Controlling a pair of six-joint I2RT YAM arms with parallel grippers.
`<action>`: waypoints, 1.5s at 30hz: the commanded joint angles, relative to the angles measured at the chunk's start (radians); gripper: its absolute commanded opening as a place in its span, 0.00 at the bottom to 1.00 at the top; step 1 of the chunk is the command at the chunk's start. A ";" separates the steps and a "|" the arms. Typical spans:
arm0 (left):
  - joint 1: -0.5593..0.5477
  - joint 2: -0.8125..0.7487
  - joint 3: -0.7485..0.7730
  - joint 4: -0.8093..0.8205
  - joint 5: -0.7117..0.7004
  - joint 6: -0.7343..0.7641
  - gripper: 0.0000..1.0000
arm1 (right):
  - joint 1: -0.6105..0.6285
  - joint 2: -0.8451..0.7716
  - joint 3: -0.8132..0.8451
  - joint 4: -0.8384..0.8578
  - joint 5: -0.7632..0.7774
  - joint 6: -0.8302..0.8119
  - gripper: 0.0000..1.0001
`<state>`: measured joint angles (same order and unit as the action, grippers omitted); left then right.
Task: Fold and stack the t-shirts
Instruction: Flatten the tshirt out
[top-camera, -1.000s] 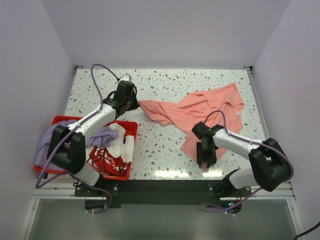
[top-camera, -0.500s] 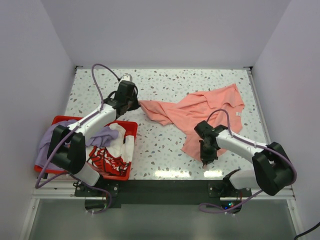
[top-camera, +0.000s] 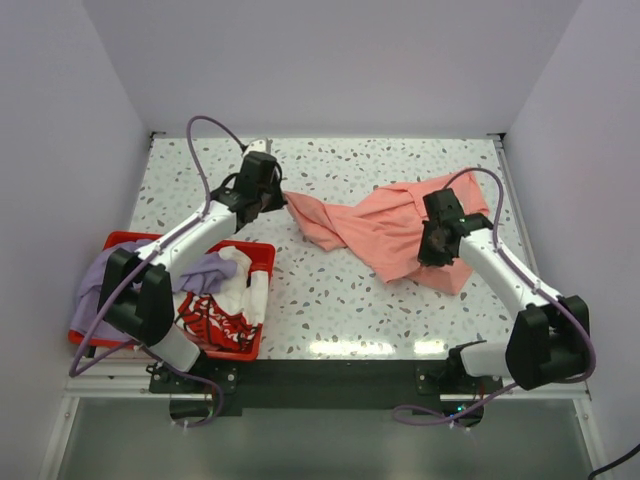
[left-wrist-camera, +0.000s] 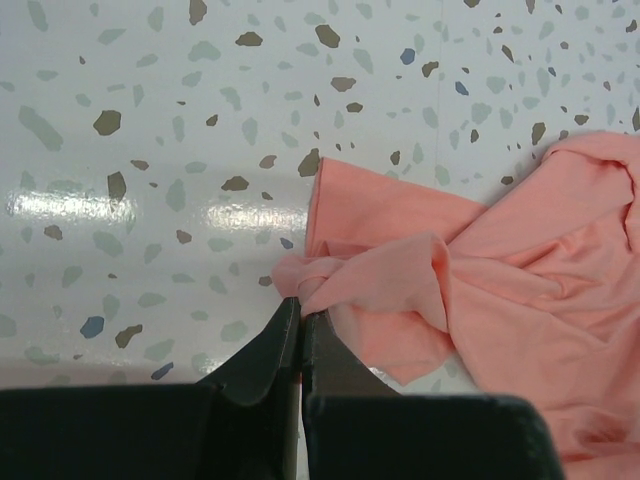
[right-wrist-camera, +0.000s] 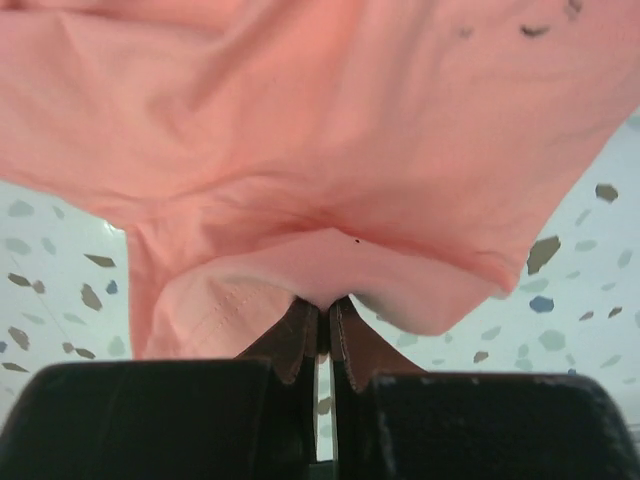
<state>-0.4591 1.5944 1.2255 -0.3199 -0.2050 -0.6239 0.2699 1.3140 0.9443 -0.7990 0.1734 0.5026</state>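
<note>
The salmon-pink t-shirt (top-camera: 385, 225) lies crumpled across the right half of the table. My left gripper (top-camera: 277, 192) is shut on its left corner (left-wrist-camera: 310, 285), well above the table. My right gripper (top-camera: 436, 252) is shut on a fold of its hem (right-wrist-camera: 320, 270) and holds that fold lifted, the cloth draped over the fingers. The lavender-purple t-shirt (top-camera: 105, 275) and the white t-shirt with red print (top-camera: 215, 310) lie bunched in the red crate (top-camera: 262, 262) at the left.
The speckled table (top-camera: 330, 300) ends at white walls left, right and behind. The red crate stands at the near left corner, beside the left arm's base. Purple cables loop above both arms.
My right gripper has moved from the near edge up and back to the right, carrying the shirt's hem with it and folding it over. My left gripper has shifted slightly back and right.
</note>
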 joint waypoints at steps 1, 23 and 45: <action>-0.006 -0.008 0.035 0.041 -0.030 0.024 0.00 | -0.024 0.053 0.098 0.076 -0.015 -0.085 0.00; -0.009 0.070 0.198 0.065 -0.046 0.102 0.00 | -0.087 0.059 0.284 0.202 0.152 -0.122 0.00; -0.046 -0.189 0.425 0.180 -0.047 0.173 0.00 | -0.086 -0.171 0.784 0.281 0.411 -0.412 0.00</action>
<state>-0.5011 1.4754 1.5707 -0.2291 -0.2600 -0.4782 0.1886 1.1896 1.6337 -0.5854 0.5110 0.1886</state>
